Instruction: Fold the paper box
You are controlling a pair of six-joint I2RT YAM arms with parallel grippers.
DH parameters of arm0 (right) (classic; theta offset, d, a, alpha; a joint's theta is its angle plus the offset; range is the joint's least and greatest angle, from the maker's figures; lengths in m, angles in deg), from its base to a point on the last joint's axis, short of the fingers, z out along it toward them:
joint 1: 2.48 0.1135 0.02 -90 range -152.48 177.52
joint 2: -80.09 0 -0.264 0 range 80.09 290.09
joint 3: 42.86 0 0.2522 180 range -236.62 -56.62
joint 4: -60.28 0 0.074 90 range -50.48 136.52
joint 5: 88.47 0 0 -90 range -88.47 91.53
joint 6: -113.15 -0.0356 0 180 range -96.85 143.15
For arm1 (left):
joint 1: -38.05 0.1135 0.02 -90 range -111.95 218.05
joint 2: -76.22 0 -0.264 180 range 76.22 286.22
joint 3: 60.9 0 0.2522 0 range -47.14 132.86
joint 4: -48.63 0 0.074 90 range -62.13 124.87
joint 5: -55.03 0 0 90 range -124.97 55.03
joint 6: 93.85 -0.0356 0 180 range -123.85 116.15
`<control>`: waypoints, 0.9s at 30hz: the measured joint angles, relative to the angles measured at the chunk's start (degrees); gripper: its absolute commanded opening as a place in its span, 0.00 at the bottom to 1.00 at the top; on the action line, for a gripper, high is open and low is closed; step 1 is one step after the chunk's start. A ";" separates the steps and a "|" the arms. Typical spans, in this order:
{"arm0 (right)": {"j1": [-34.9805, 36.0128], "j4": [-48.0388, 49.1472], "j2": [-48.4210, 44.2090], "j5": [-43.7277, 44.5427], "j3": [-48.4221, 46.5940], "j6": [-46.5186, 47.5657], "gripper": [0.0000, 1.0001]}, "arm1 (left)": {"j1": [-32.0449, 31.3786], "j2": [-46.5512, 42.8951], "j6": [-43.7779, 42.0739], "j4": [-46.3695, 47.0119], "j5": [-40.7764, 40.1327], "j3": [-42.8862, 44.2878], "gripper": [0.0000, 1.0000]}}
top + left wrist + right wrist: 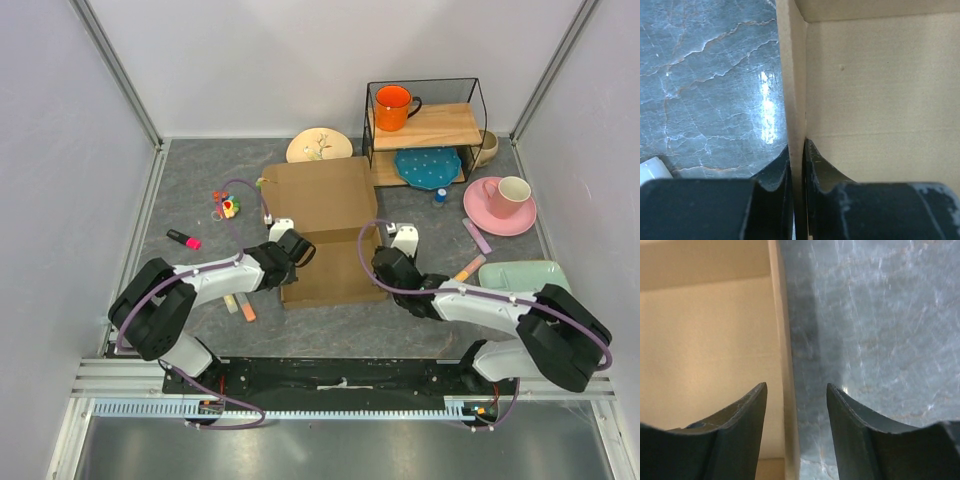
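Observation:
The brown paper box (325, 225) lies in the middle of the table, its lid panel reaching toward the back. My left gripper (296, 250) is at its left edge, shut on the upright left side wall (792, 75), one finger outside and one inside. My right gripper (384, 262) is at the right edge, open, its fingers (747, 415) straddling the right side wall (782, 340) without touching it. The box's inner floor shows in both wrist views (880, 80) (705, 350).
A black wire shelf (425, 125) with an orange mug (393, 106) and a blue plate (428, 166) stands behind. A pink cup and plate (503, 200), a green tray (525, 273), a cream plate (318, 146), a pink marker (184, 239) and small bits lie around.

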 measured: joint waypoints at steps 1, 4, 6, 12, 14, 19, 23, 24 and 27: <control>-0.48 -0.22 0.83 0.11 -1.44 0.42 0.60 | 0.02 -0.11 0.00 -0.02 -0.26 -0.17 0.22; -2.95 -0.22 3.45 0.11 -5.40 1.84 0.60 | 0.00 -0.76 0.02 -0.44 -1.14 -0.70 0.27; -4.63 0.26 4.98 -0.39 -7.02 2.71 0.59 | 0.00 -1.62 0.04 -0.76 -1.51 -1.09 0.30; -7.56 1.86 11.34 -2.69 -11.43 5.57 0.50 | 0.00 -3.56 0.13 -1.77 -2.82 -1.44 0.48; -7.72 2.93 13.40 -3.72 -12.11 6.21 0.43 | 0.11 -4.17 0.22 -1.95 -2.97 -1.64 0.52; -7.72 4.22 16.92 -5.68 -12.17 7.45 0.21 | 0.63 -5.51 0.42 -2.86 -3.32 -1.97 0.54; -7.72 5.79 17.44 -6.47 -12.17 8.35 0.01 | 1.25 -5.75 0.63 -2.99 -3.34 -1.97 0.55; -7.67 6.03 17.49 -6.43 -12.15 8.63 0.00 | 1.42 -5.75 0.83 -3.02 -3.34 -1.97 0.56; -7.10 7.04 17.49 -5.99 -11.63 8.98 0.00 | 2.05 -5.75 1.53 -3.02 -3.28 -1.97 0.57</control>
